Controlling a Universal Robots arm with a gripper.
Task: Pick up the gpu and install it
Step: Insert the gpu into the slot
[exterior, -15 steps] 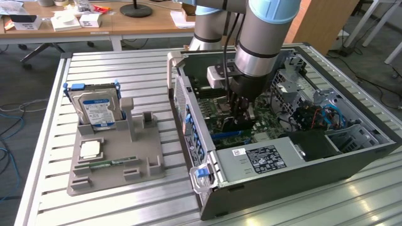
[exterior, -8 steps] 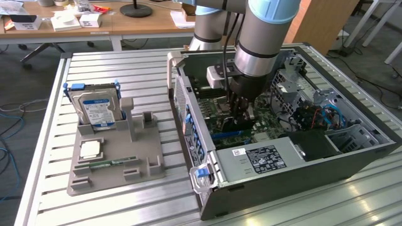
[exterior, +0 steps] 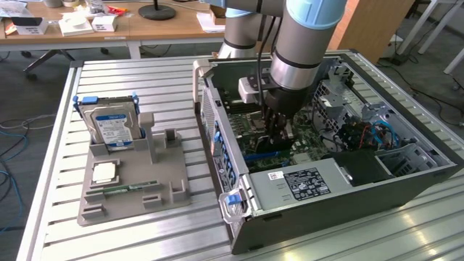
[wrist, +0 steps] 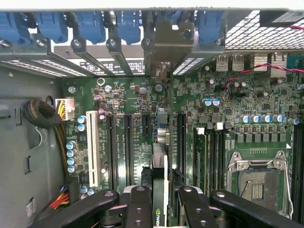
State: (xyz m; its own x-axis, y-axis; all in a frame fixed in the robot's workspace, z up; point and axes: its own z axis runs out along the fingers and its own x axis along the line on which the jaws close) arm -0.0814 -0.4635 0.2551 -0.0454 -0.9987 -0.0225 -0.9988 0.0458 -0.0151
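My gripper [exterior: 278,126] reaches down inside the open computer case [exterior: 377,201] and is shut on the gpu [exterior: 273,145], a thin dark card held on edge low over the green motherboard [exterior: 308,144]. In the wrist view the gpu [wrist: 160,156] runs edge-on between the two black fingers [wrist: 140,202], lined up along a long black expansion slot. Its metal bracket [wrist: 166,45] sits against the case's rear slot openings. My gripper [wrist: 164,206] clamps the card from both sides. From here I cannot tell whether the card's edge is seated in the slot.
Outside the case, a grey fixture tray [exterior: 130,204] holds a silver hard drive [exterior: 108,128] standing upright, a small chip [exterior: 105,173] and a green memory stick [exterior: 130,188]. Inside are the power supply [exterior: 301,185], an empty processor socket [wrist: 256,183], a white slot [wrist: 92,147] and blue latches [wrist: 90,26].
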